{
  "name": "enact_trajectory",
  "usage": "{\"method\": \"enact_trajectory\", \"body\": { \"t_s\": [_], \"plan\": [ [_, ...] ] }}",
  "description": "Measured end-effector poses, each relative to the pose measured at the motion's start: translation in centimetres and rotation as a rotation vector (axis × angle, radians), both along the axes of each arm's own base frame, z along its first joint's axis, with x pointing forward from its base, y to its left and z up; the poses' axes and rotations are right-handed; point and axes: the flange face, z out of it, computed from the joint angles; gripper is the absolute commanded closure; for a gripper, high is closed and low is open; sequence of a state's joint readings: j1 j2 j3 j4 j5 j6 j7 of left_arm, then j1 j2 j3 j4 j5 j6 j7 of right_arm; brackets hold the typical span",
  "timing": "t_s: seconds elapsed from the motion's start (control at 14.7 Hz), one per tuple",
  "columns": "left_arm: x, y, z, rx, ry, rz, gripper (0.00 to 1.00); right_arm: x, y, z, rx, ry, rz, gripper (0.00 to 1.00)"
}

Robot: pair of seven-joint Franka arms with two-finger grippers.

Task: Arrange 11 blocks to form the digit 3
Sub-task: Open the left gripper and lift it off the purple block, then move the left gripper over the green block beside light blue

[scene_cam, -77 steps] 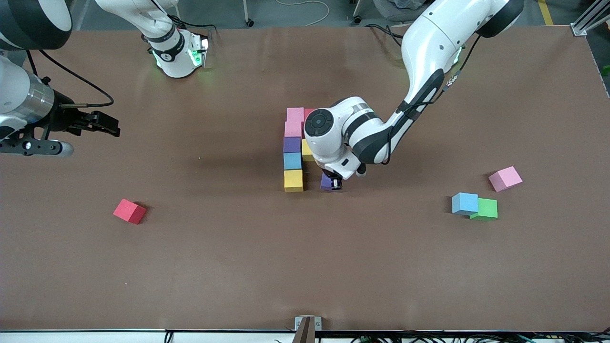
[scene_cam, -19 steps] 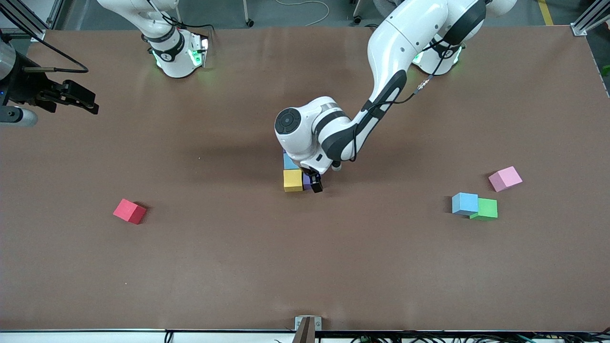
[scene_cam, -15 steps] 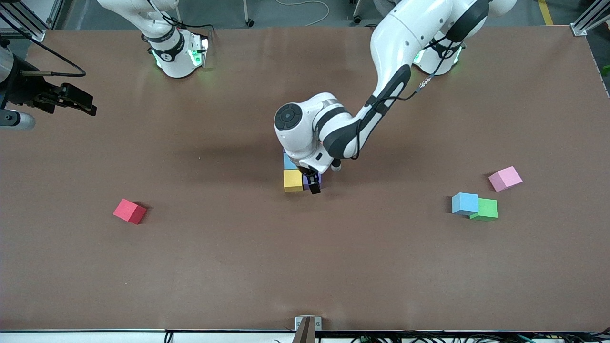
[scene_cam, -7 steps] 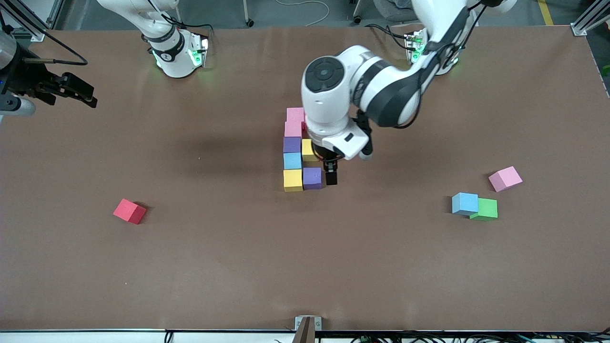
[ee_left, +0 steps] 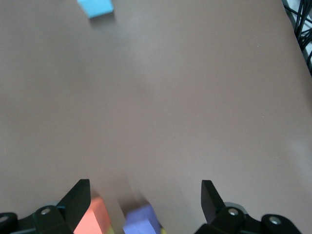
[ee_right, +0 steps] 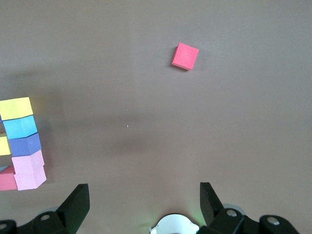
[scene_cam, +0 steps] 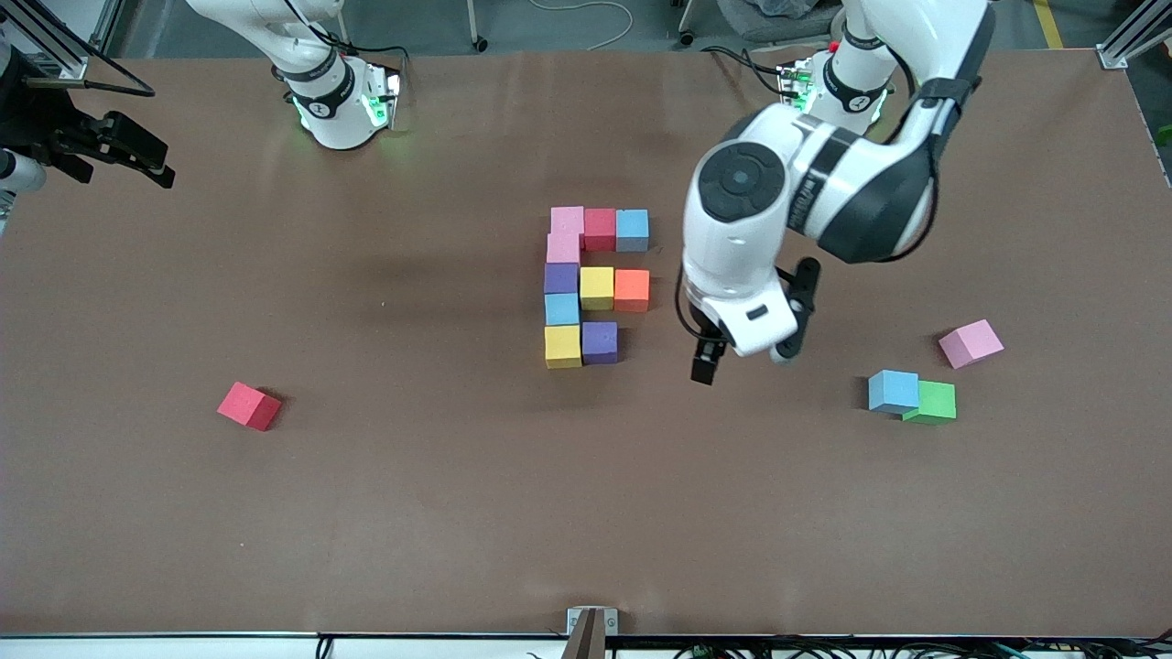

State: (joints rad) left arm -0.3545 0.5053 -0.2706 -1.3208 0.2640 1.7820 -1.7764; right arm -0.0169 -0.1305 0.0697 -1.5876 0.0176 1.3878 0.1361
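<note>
Orange was the newest block [scene_cam: 600, 342] in the digit 3 [scene_cam: 591, 286] at the middle of the worktop [scene_cam: 412, 513]; it now sat beside the middle yellow block, so ten of eleven were placed and the lowest bar lacked one cube. The left gripper [scene_cam: 703, 369] had let it go and risen, its fingers [ee_left: 78, 198] spread and empty, over bare worktop toward the loose light blue block [scene_cam: 893, 391]. The right gripper [scene_cam: 119, 149] waited over its own end, fingers [ee_right: 78, 201] spread too.
</note>
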Motion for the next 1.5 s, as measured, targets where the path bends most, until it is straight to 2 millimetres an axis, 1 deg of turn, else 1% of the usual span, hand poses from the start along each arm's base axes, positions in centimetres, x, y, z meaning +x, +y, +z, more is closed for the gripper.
{"method": "enact_trajectory", "body": {
  "t_s": [0.34,0.48,0.61,0.75,0.95,1.02,1.09,1.23,1.36,1.5],
  "plan": [
    [3.4,7.5,-2.4,0.027,0.073,-0.264,0.00,0.2,0.1,0.1,0.001,-0.017,0.006,0.00],
    [4.6,10.5,-4.0,0.024,0.076,-0.360,0.00,0.3,0.1,0.1,0.002,-0.020,0.024,0.00],
    [5.4,13.0,-5.9,0.026,0.078,-0.448,0.00,0.4,0.0,0.0,0.004,-0.019,0.055,0.00],
    [5.7,13.8,-8.1,0.024,0.054,-0.516,0.00,0.4,-0.1,0.0,0.005,-0.022,0.069,0.00],
    [5.2,13.8,-12.1,0.055,0.025,-0.614,0.00,0.8,-0.1,0.5,0.006,-0.033,0.072,0.00],
    [5.0,14.0,-13.0,0.065,0.029,-0.638,0.00,1.0,-0.1,0.5,0.007,-0.032,0.073,0.00],
    [5.0,14.7,-13.6,0.072,0.039,-0.669,0.00,1.0,-0.1,0.5,0.007,-0.027,0.073,0.00],
    [5.5,16.6,-14.0,0.078,0.056,-0.741,0.00,1.1,-0.1,0.3,0.007,-0.017,0.074,0.00],
    [6.1,19.0,-14.2,0.084,0.075,-0.818,0.00,1.1,-0.1,0.1,0.007,-0.008,0.075,0.00],
    [6.6,21.4,-14.9,0.085,0.087,-0.912,0.00,1.1,-0.1,0.1,0.007,-0.008,0.077,0.00]
  ]
}}
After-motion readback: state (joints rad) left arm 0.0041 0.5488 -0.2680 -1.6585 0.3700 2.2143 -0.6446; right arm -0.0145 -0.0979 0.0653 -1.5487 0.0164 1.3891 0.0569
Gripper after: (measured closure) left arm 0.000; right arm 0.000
